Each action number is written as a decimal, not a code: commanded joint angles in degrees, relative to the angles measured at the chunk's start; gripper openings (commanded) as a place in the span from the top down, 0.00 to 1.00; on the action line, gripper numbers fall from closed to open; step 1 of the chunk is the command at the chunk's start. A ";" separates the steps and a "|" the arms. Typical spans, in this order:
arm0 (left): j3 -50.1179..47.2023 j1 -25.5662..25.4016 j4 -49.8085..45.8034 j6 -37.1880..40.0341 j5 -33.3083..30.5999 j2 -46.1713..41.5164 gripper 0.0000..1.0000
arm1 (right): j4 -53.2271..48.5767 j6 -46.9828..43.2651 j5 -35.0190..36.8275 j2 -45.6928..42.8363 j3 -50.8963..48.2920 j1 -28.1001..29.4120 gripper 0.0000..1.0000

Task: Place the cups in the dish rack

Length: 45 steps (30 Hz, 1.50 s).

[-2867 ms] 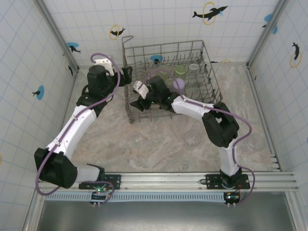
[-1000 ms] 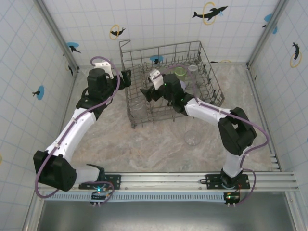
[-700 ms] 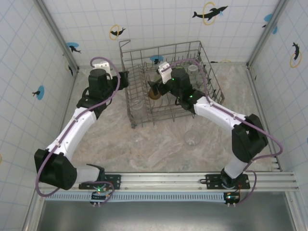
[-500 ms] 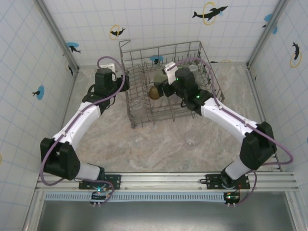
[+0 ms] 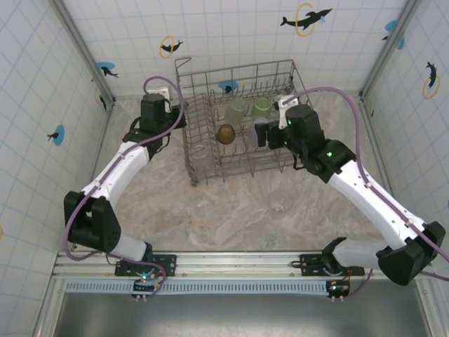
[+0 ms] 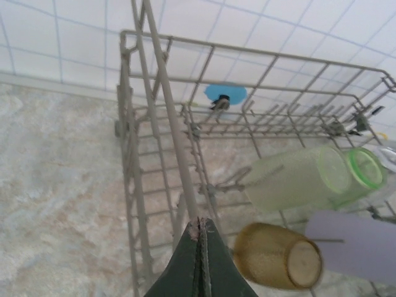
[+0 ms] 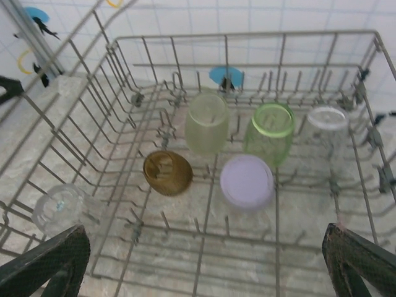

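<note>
Translucent rounded cups (image 7: pixel 167 173) inside grey wire rack (image 7: pixel 226 36).

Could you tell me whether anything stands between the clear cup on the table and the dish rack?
Nothing visible lies on the table between them; only the near wall of the dish rack faces the clear cup, so it likely needs lifting over.

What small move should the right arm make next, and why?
Probably draw the right gripper back from over the dish rack and toward the clear cup on the table in front of it. Its jaws stand open and empty, and that cup is not yet loaded and sits on this arm's side.
</note>
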 commanded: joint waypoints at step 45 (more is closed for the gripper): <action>19.93 3.03 -8.67 0.76 6.87 19.14 1.00 | -21.00 18.05 -10.39 -13.86 -26.46 -8.29 0.00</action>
